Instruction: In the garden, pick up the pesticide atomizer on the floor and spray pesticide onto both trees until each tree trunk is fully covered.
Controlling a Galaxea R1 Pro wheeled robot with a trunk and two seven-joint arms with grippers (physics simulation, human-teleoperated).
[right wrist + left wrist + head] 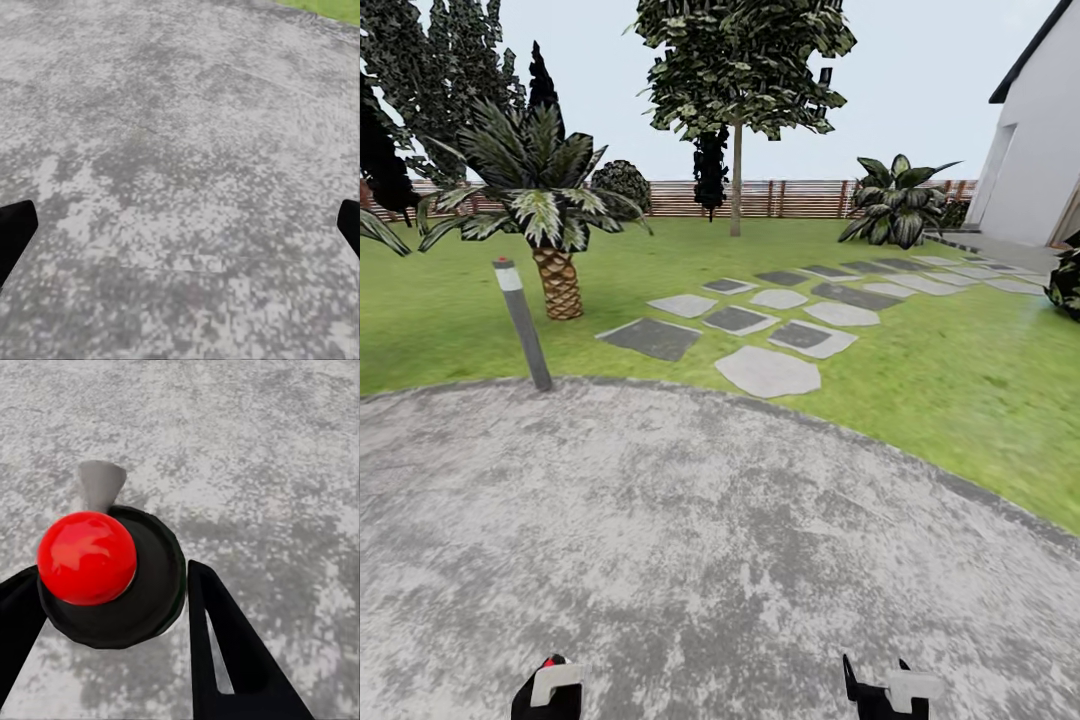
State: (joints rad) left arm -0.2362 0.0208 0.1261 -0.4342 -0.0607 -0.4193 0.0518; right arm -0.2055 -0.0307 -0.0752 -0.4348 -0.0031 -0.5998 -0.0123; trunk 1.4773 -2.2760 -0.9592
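Left gripper [112, 607] has its black fingers [232, 652] pinching the pesticide atomizer [112, 577]: black round body, glossy red ball cap, small grey cone nozzle. The nozzle points away from the wrist, over the mottled grey paving [262, 450]. My read: it's carried low and upright so it's ready to aim once a trunk is in range.

Right gripper [180, 225] is carrying nothing, fingers spread wide at the frame edges, grey paving between them. Probably just parked.

Head view adds what the wrist cams lack: the green lawn [960, 380] with flat grey stepping stones [765, 370], the brown slat fence [800, 198], a short grey bollard light [522, 325], a scaly-trunked palm [550, 215] (not a target), and one tall tree with a slim-looking pale trunk [736, 180] far across the grass near the fence. Second target tree I can't pick out. In the head view only the red-and-white top of the left gripper's load [550, 685] peeks in at the bottom edge; the grip itself is clear from the left wrist view.

Judgement: pickup done, spraying not started, tree well apart.
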